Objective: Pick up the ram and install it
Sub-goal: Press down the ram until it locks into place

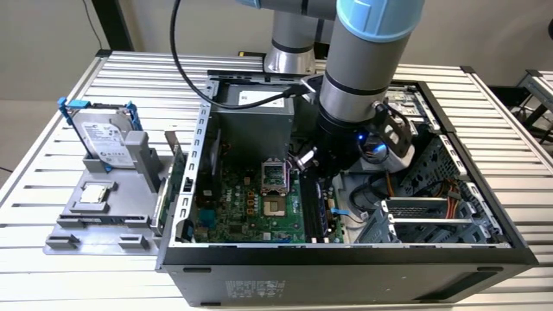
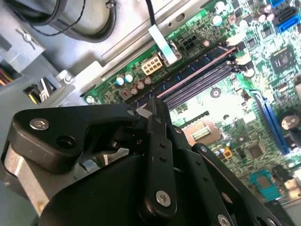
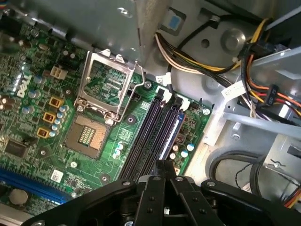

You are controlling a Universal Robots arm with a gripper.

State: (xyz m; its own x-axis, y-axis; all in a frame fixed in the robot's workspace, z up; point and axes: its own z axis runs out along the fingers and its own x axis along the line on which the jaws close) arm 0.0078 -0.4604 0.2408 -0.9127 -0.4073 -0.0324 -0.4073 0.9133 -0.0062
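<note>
1. Table [image 1: 484,129]: ribbed, slatted metal top. The floor behind it is pale, and the corner of a second, similar table [image 1: 540,84] shows at the exterior view's right.
2. An open black PC case [image 1: 346,265] lies on its side on the table, with the green motherboard [image 1: 250,207] facing up.
3. A grey tray [image 1: 65,227] sits just beside the case on the exterior view's left. It holds an upright hard drive [image 1: 103,139] in a blue frame and a small silver chip [image 1: 95,193] lying flat.
4. The arm [image 1: 367,58] reaches down into the case over the black slots [image 1: 318,210], at the exterior view's right of the CPU socket [image 1: 274,175].
5. Gripper [image 3: 164,165] [image 2: 157,104]: the fingers are drawn almost together, leaving only a thin gap, with the tips right over the slot bank.
6. Ram [image 3: 173,134] [image 2: 197,73]: it stands on edge in line with one slot and runs lengthwise away from the fingertips, which seem to pinch its near end. Seating depth is not readable.
7. Yellow, orange and black cables [image 3: 188,56] lie bundled on the case floor beside the slots.
</note>
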